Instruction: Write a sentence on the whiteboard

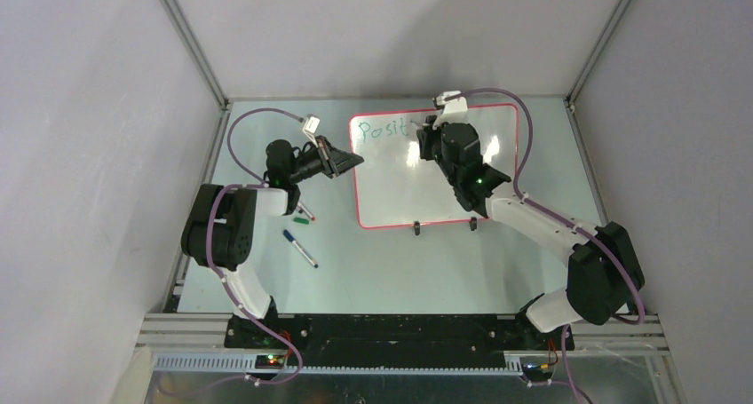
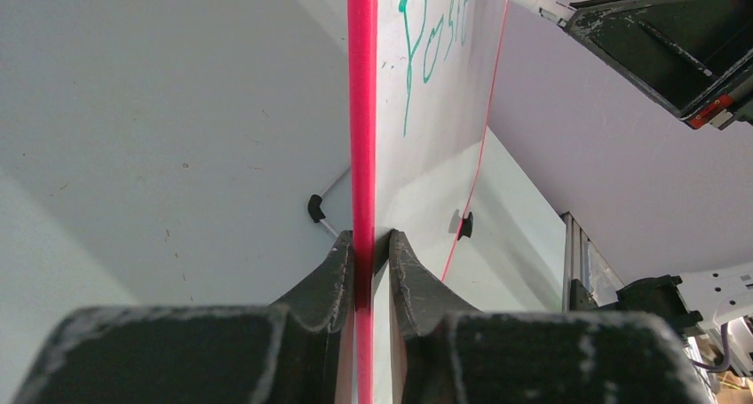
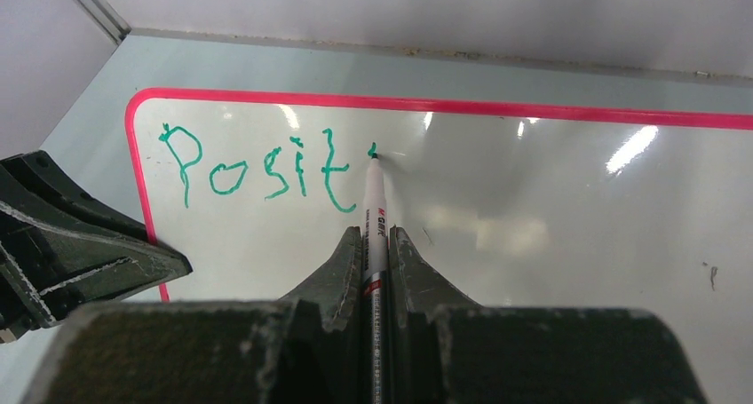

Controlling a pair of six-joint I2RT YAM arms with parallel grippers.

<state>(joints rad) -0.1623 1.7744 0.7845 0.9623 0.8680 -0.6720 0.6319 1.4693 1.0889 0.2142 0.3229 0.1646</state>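
Mid-table board (image 1: 417, 191) pinched at left, marker (image 3: 374, 204) on it at right.
Left gripper (image 2: 364, 249) grips the board's left rim; green "Posit" (image 3: 257, 169) sits top-left; right gripper (image 3: 375, 244) clamps the marker, tip touching just past the t.

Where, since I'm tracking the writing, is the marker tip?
In the right wrist view the marker tip touches the whiteboard near its top rim, right of the green letters, held by the right hand.

The whiteboard (image 3: 533, 209) reads "Posit" in green (print on the marker (image 3: 376, 222) is illegible).
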